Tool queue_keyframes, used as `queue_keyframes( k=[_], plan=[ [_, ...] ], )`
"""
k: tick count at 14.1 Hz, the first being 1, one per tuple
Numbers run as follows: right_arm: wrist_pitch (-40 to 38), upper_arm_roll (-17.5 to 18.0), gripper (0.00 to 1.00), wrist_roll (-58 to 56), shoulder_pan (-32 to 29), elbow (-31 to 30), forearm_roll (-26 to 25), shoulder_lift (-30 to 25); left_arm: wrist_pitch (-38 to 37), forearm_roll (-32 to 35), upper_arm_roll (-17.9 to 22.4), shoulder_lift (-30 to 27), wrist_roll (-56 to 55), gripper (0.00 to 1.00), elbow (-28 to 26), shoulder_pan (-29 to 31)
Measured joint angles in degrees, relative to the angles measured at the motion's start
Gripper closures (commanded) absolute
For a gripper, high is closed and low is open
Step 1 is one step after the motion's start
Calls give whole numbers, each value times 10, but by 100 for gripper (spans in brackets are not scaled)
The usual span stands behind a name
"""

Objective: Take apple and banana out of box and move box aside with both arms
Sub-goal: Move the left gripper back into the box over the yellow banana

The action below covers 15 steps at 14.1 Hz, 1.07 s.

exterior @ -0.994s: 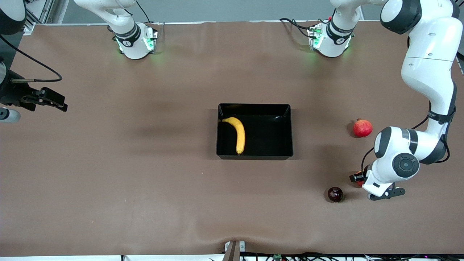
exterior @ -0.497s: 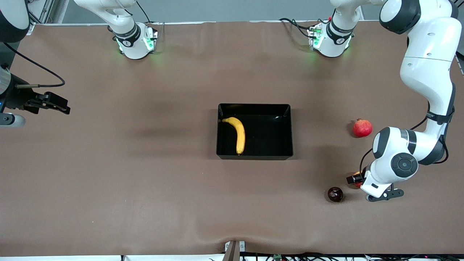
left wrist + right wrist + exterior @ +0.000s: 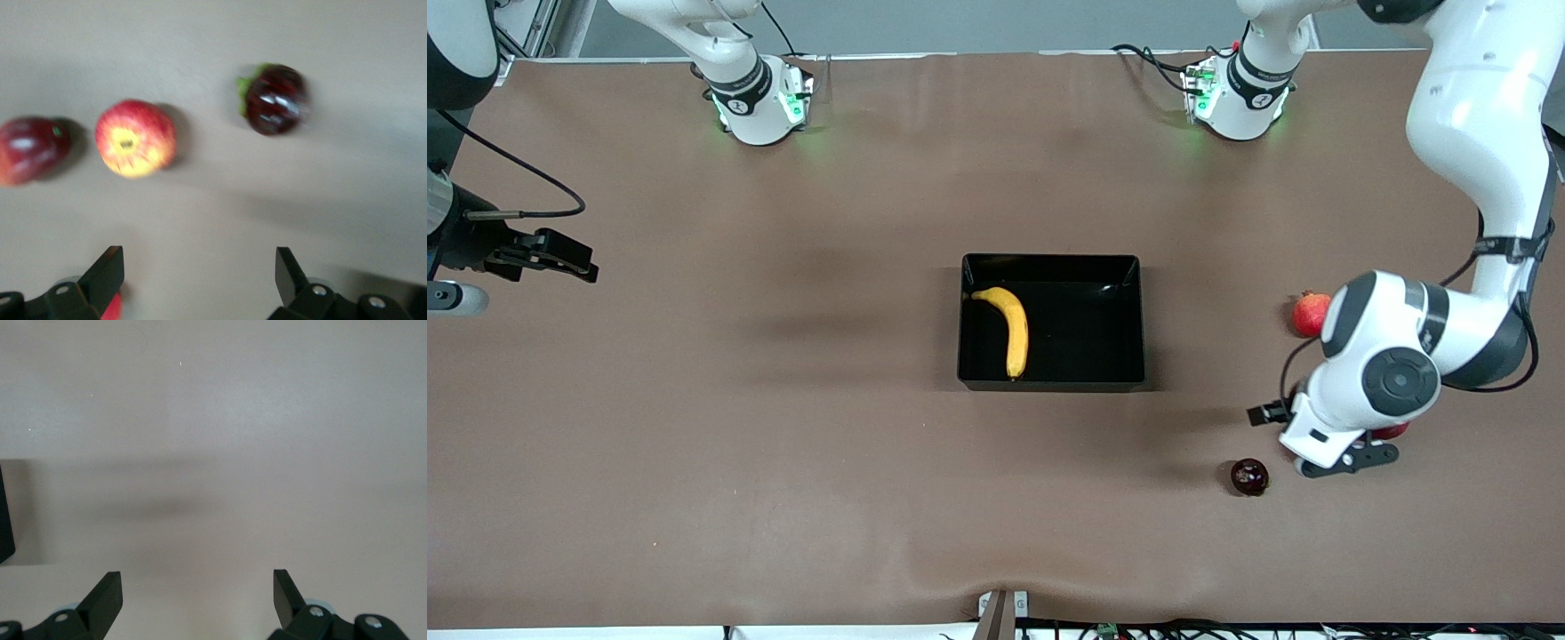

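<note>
The banana (image 3: 1009, 327) lies in the black box (image 3: 1129, 267) at mid-surface, while the apple (image 3: 135, 138) sits on the bare surface under the left gripper (image 3: 197, 283), between a dark purple fruit (image 3: 275, 99) and a red fruit (image 3: 30, 148). That gripper hovers spread wide, grasping nothing. The right gripper (image 3: 197, 600) waits, equally spread and empty, over the surface's right-arm end.

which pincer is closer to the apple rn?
Left. The left pincer hangs open over the table right by the apple, holding nothing. The right pincer, also open, waits at the right arm's end of the table, well past the box.
</note>
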Motion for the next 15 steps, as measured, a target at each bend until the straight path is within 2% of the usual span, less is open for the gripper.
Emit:
queue_keyframes(
  k=[4,9,12,15],
  plan=[
    [0,0,0,0,0,0,0,0,-7,-3,-77,-5,-88,0,-8,-24],
    [8,0,0,0,0,0,0,0,70,-3,-81,9,-102,0,-14,-115],
    [12,0,0,0,0,0,0,1,131,-3,-79,36,-102,0,-20,-153],
    [18,0,0,0,0,0,0,6,157,-3,-76,57,-102,0,-28,-179]
  ],
)
